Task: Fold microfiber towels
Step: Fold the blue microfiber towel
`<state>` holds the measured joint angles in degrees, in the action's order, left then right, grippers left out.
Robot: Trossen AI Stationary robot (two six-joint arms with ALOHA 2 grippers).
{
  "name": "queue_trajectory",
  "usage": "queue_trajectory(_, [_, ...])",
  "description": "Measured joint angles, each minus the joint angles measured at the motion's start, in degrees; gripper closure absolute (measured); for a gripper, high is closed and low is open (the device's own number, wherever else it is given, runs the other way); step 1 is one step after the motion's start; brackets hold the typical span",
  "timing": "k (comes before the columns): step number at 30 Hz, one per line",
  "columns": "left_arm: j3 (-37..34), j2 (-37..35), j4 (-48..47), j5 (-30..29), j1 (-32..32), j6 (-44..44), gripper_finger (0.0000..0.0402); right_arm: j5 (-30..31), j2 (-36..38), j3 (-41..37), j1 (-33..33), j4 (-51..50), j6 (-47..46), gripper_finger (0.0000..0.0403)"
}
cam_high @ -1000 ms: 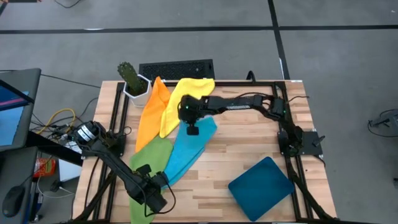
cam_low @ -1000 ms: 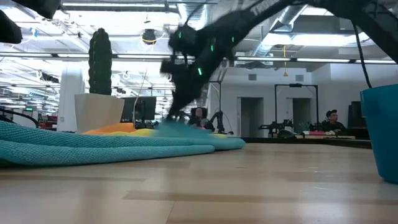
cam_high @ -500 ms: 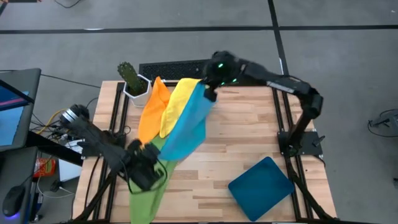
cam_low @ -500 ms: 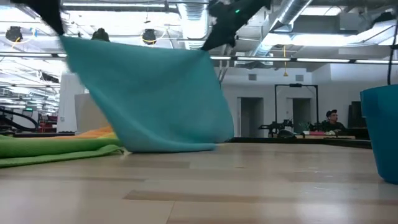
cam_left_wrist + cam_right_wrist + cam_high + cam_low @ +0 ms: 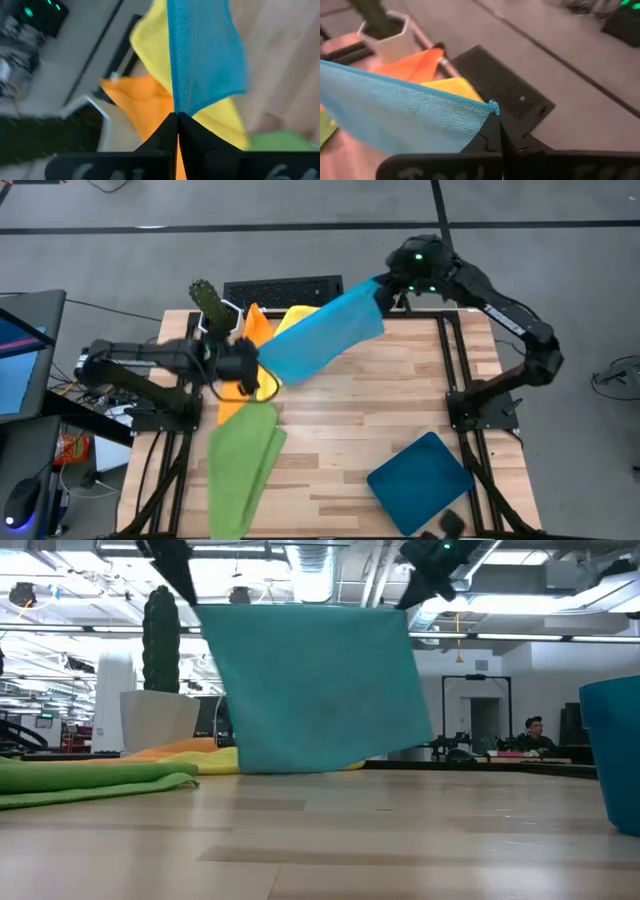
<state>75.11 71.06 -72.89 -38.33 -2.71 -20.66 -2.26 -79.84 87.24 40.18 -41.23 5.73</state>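
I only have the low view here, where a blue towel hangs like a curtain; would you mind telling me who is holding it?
Observer: Both arms. The left gripper pinches one corner of the light blue towel, the right gripper the other.
Operator: Thank you. Are the fingers properly closed on it?
Observer: Yes; each wrist view shows the fingers shut on the hem.
Operator: What is hidden behind the towel?
Observer: Part of the yellow towel, lying near the table's far edge.

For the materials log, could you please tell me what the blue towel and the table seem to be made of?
Blue towel: soft woven cloth, likely microfiber; matte, fine knit texture, stitched hem, and it hangs limp. Table: light wood, probably butcher block; parallel glued strips and grain show, with a slight sheen.
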Motion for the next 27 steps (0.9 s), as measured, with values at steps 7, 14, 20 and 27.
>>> queue_trajectory(7, [0.0, -1.1, 17.1, 5.2, 16.8, 29.3, 0.0401, 5.7, 8.0, -7.8, 3.2, 6.8, -1.3, 0.0397])
queue_trajectory(14, [0.1, -0.5, 31.4, 9.6, 28.2, 47.9, 0.0401, 13.0, 12.8, -11.3, 3.8, 7.8, 1.0, 0.0397])
queue_trajectory(20, [5.8, 1.4, 35.6, 13.7, 33.1, 53.5, 0.0401, 17.1, 16.7, -14.5, 4.8, 10.4, 1.7, 0.0397])
queue_trajectory(27, [10.3, 4.9, 30.4, 20.1, 33.0, 50.7, 0.0401, 17.6, 21.3, -21.0, 4.8, 10.5, 0.6, 0.0396])
